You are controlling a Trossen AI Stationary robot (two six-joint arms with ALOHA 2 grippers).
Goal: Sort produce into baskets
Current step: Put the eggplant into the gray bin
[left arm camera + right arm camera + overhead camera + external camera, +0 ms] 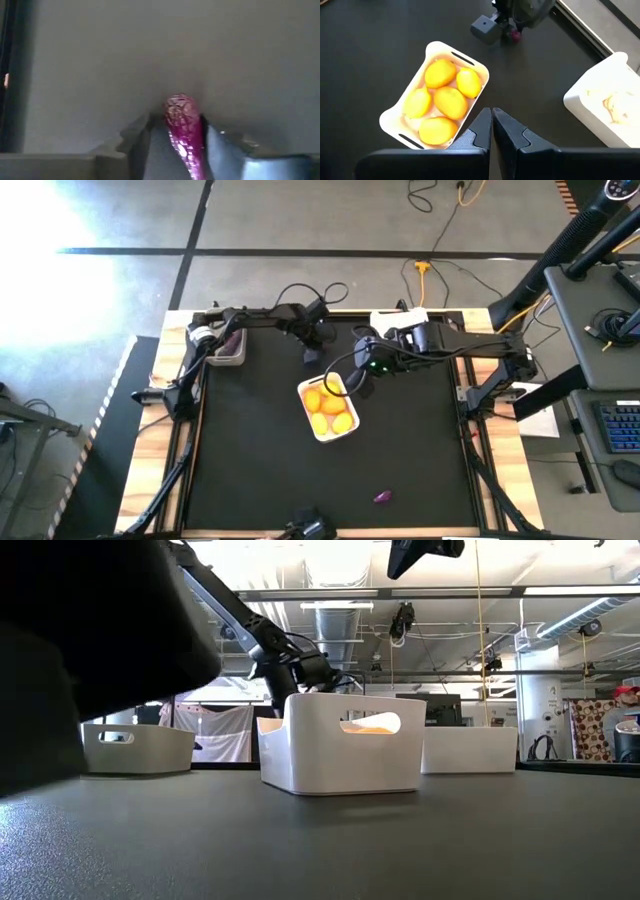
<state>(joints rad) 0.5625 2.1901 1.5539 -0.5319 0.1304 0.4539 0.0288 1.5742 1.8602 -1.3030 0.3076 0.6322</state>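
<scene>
A dark purple vegetable (182, 117) lies on the black table at the far middle, between the fingers of my left gripper (312, 358), which is shut on it; the right wrist view shows a magenta bit of it (514, 35) under that gripper (512, 27). My right gripper (492, 120) is shut on nothing and hangs above the far rim of a white basket (348, 430) holding several yellow fruits (449, 100). A second purple vegetable (382, 496) lies near the table's front edge. My left gripper pinches the purple vegetable by its two long sides (189, 142) between its two fingers (147, 145). The fingers slant steeply down from above and lie along the vegetable. Its rounded end (180, 106) sticks out past the fingertips. Whether it is off the table I cannot tell.
A grey basket (232, 345) stands at the far left. A white basket (398, 320) with pale bulbs (615, 107) stands at the far edge, right of middle. Wooden frame rails border the black table. Bare black surface spreads across the near half.
</scene>
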